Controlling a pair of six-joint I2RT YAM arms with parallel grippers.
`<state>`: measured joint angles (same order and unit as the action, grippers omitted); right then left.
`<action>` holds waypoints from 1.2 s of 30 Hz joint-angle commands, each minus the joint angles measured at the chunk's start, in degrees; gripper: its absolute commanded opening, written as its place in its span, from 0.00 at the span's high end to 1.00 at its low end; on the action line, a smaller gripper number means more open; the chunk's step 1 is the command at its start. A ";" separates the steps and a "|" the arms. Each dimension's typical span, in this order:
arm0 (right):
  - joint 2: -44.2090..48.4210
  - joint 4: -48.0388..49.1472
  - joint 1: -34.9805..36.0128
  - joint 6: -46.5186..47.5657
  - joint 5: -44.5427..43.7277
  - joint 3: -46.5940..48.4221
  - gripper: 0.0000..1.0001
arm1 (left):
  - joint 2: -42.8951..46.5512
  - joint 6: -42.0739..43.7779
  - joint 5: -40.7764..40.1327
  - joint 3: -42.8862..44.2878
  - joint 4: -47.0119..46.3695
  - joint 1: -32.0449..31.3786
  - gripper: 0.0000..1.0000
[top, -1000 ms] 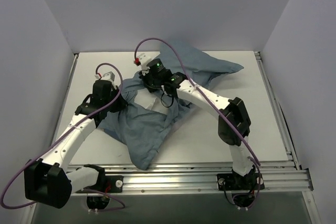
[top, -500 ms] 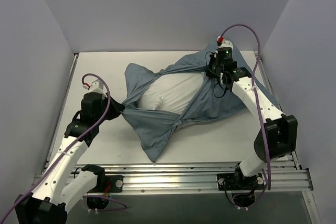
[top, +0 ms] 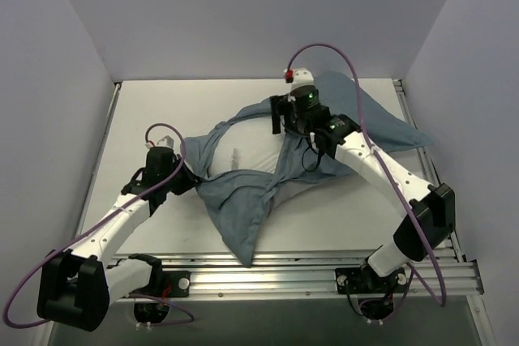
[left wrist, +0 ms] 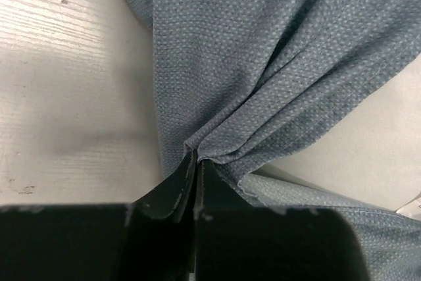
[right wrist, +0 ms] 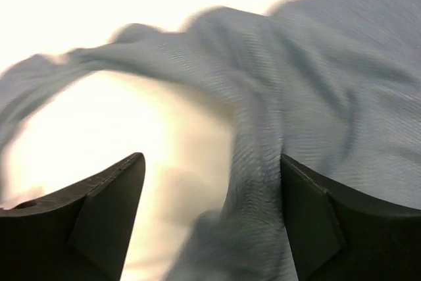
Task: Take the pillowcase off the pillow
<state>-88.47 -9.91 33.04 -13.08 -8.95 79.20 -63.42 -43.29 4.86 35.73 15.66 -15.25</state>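
The dusty blue pillowcase (top: 243,216) lies rumpled across the middle of the table, with one corner trailing toward the front rail. The white pillow (top: 247,155) shows through its stretched opening. My left gripper (top: 193,180) is at the cloth's left edge, shut on a gathered fold of the pillowcase (left wrist: 263,64); the jaws (left wrist: 195,159) meet on the pinched cloth. My right gripper (top: 278,115) hovers over the far rim of the opening, open, with nothing gripped. In the right wrist view the open gripper (right wrist: 210,162) spans a blue pillowcase ridge (right wrist: 316,83) beside the bright white pillow (right wrist: 131,116).
White walls close in the table on the left, back and right. A metal rail (top: 284,269) runs along the front edge by the arm bases. Purple cables (top: 324,50) loop above both arms. Bare white tabletop (top: 162,107) shows at the back left.
My right gripper has opened and let go of the pillowcase, swinging left from the far right corner to the middle. The stretched cloth has slackened. The left gripper keeps its hold.
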 commanded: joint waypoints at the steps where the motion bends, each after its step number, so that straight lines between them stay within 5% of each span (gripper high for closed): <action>1: 5.32 -0.11 11.65 5.51 -7.99 5.44 0.25 | 1.01 0.92 -0.64 1.11 -2.92 -0.31 0.98; 8: -2.13 -0.02 23.90 9.13 -6.17 10.01 0.21 | 1.46 0.22 -0.64 -0.74 -3.88 -0.66 0.98; 17: -14.17 0.68 26.11 10.71 -4.84 9.14 0.08 | 2.51 0.48 -1.44 -1.10 -3.18 -0.93 0.98; 27: -22.44 -0.45 26.03 8.96 -17.40 5.35 0.01 | 2.33 -0.04 -2.23 -2.50 -3.27 -1.19 0.98; 32: -25.70 -3.62 24.10 5.62 -24.09 7.37 0.16 | 2.68 -0.22 -2.84 -2.85 -2.30 -1.89 0.98; 35: -25.62 -5.29 22.78 2.98 -26.73 8.95 0.46 | 3.91 -0.48 -3.81 -3.12 -0.72 -2.59 0.98; 36: -25.36 -6.08 21.64 2.28 -27.95 9.30 0.65 | 4.35 -0.66 -4.16 -3.55 -0.28 -2.77 0.98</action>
<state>-112.38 -7.18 58.92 -6.44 -28.34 87.83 -61.14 -43.83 2.94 33.21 13.41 -17.47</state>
